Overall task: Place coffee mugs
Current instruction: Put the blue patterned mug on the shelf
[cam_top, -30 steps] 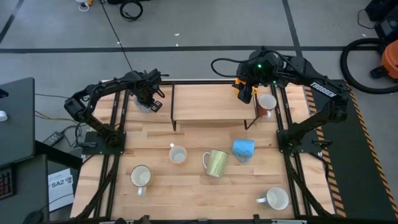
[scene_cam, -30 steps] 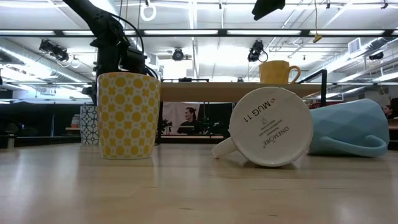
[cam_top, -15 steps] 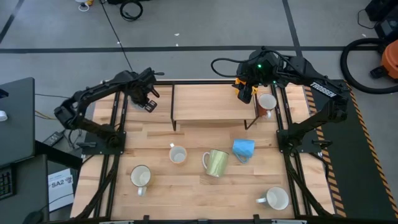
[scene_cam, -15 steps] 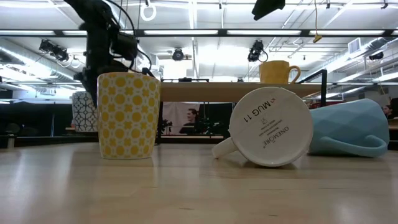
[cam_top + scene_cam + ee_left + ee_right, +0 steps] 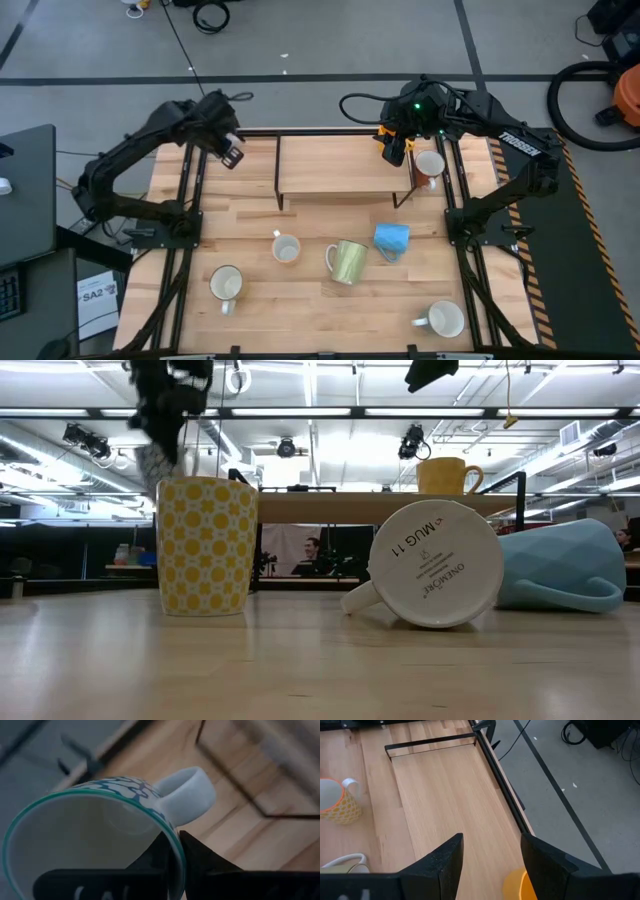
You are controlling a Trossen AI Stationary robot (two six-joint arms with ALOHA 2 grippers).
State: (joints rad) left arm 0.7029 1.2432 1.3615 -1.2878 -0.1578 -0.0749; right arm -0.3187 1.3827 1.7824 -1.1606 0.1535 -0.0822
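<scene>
Left gripper is up off the table at the far-left corner, jaws pinched on the rim of a blue-patterned mug (white inside, green lip, handle pointing away from the fingers). In the low view that mug hangs in the air above the yellow-dotted mug.

Right gripper hovers over the far-right end of the raised wooden shelf, jaws part open and holding nothing. An orange-yellow mug stands on the shelf just below it (seen upright on the shelf in the low view).

Other mugs on the table:
- reddish-brown mug with white inside, far right, beside the shelf end.
- small yellow-dotted mug, centre, upright.
- pale yellow-green mug, just right of it, on its side.
- light blue mug, near the yellow-green one, on its side.
- mug with white inside, near left, upright.
- white mug, near right, lying on its side.
</scene>
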